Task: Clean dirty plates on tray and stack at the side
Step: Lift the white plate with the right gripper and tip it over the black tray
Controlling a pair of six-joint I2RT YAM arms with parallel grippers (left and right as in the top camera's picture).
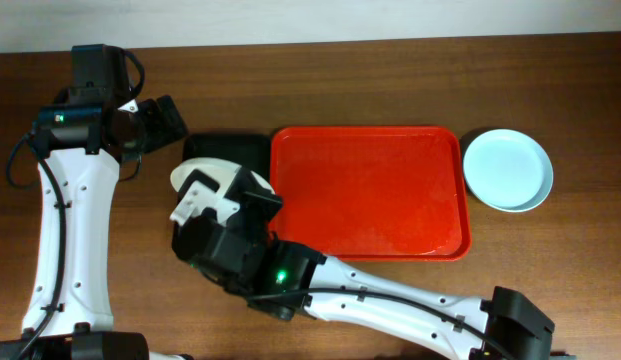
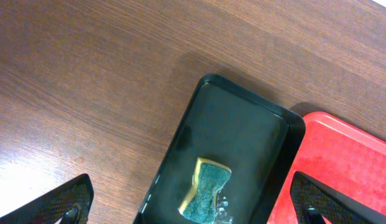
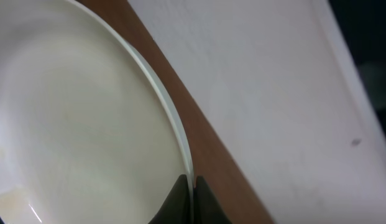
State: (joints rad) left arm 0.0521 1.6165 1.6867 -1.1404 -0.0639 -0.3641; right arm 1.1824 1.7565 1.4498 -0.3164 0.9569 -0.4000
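I'm looking down the left wrist view at the brown wood-grain worktop [image 2: 87, 93], with a small black tray [image 2: 242, 130] lying on it at an angle. Inside, toward the bottom of my view, sits a green sponge [image 2: 208, 199] with a yellow backing, and wet bubbles glisten just beside it.

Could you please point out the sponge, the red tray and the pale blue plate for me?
sponge [image 2: 208, 193]: left wrist view, green top face
red tray [image 1: 365, 190]: overhead view, bare floor
pale blue plate [image 1: 507, 170]: overhead view, its centre
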